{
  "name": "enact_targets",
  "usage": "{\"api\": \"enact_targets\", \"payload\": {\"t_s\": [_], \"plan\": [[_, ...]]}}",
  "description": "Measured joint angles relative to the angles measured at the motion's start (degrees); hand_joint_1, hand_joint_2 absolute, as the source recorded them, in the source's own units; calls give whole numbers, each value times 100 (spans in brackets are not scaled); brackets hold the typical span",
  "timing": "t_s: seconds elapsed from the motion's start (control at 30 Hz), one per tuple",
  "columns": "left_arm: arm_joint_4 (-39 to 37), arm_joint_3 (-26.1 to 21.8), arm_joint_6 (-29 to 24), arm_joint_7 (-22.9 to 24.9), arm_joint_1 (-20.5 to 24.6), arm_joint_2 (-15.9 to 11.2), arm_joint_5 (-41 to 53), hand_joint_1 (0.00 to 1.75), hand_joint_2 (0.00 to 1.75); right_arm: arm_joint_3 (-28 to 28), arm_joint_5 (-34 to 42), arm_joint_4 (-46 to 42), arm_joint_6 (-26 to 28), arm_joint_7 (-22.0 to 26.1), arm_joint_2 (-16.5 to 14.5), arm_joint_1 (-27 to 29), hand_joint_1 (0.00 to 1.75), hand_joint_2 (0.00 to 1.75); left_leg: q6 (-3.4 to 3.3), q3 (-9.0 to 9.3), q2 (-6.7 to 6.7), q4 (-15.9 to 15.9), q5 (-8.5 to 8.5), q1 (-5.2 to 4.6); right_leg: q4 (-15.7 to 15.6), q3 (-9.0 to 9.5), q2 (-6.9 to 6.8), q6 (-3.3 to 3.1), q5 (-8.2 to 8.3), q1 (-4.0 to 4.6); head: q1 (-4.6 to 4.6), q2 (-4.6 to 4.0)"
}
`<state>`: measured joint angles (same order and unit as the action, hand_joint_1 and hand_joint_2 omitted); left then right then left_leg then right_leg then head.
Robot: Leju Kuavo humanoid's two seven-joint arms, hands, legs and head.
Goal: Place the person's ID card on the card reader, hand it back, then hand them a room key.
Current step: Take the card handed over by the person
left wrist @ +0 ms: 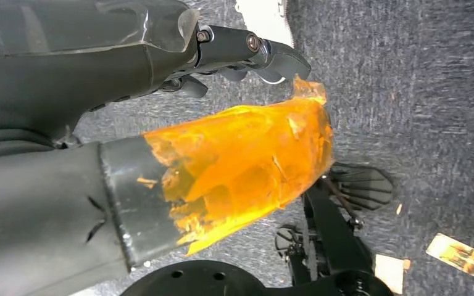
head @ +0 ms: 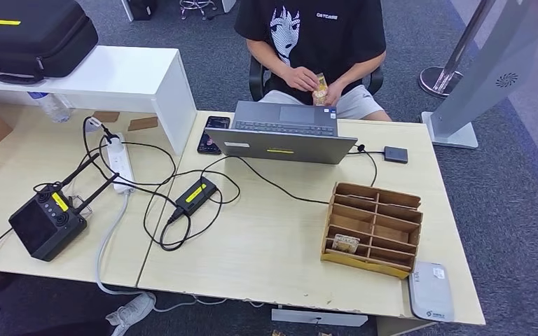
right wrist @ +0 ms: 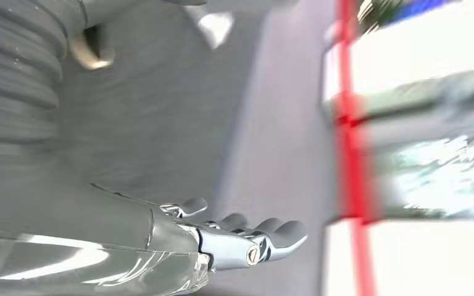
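Waiting to receive the ID card: the first step has begun.

Head view: a person (head: 315, 42) sits behind the far edge of the desk (head: 266, 245), past an open laptop (head: 286, 133), holding a small yellowish card (head: 319, 89) in both hands, probably the ID. The card reader (head: 431, 290) lies at the near right corner, just beside a wooden rack (head: 373, 227) with one key card (head: 346, 243) in a near-left slot.
Left wrist view: the left hand (left wrist: 247, 55) hangs over carpet, its thumb wrapped in orange tape, its dark fingers extended, holding nothing.
Right wrist view: the right hand (right wrist: 234, 237) is swinging up, fingers straight and loosely apart, empty.
The next move, as I judge it, calls for bringing the right arm over the desk toward the person to take the card.
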<state>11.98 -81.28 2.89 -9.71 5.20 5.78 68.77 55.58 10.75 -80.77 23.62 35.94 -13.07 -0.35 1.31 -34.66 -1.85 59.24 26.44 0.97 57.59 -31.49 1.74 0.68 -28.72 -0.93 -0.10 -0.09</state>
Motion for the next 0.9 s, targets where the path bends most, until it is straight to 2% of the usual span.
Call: {"api": "enact_targets", "payload": {"t_s": [0.1,0.17,0.23,0.33,0.4,0.57,0.7,0.77,0.9], "plan": [[0,-1,-24,-48,1,11,-14,0,0,-715,-179,-648,264,142,-28,149,0,175,0,2,-11,0,0,0,0,4,-5,2,-2,0,1,0],[0,-1,-34,-104,-8,14,-22,0,87,-1074,-638,-985,392,300,-42,309,0,175,0,-1,-20,0,0,-2,0,7,-13,5,-3,0,0,0],[0,-3,-12,-142,-10,16,-33,0,175,-1512,-1455,-1402,688,405,-41,473,0,175,0,-2,-16,-1,0,-1,0,5,-11,5,-4,0,-1,0],[0,-5,33,-148,-8,27,-23,0,175,-2311,-3204,-2174,1360,442,-29,801,0,175,0,-2,-19,-1,1,0,0,7,-13,8,-8,1,1,0],[0,-5,31,-125,-14,33,1,0,175,-2861,-4157,-2593,1553,447,-27,929,0,175,0,-1,-15,-2,1,4,1,6,-10,8,-9,3,0,0],[0,-2,9,-59,-3,36,103,0,175,-4217,-5266,-2950,1612,435,2,956,0,175,1,-1,-12,-2,0,5,1,9,-9,7,-9,5,0,0],[0,24,46,-25,14,34,264,0,175,-5008,-6524,-2641,1618,383,31,509,0,175,1,3,-7,-3,-3,6,3,11,-6,3,-1,6,0,0],[0,64,91,-2,21,28,363,0,175,-5280,-7096,-2192,1616,17,121,43,0,175,0,3,-2,-3,-10,6,4,11,-3,3,10,6,-1,0],[0,201,156,4,52,-1,555,0,175,-6184,-7746,-738,1498,-1765,731,-1443,0,175,-7,-7,9,-2,-36,4,5,-2,12,16,40,5,1,0]]}}
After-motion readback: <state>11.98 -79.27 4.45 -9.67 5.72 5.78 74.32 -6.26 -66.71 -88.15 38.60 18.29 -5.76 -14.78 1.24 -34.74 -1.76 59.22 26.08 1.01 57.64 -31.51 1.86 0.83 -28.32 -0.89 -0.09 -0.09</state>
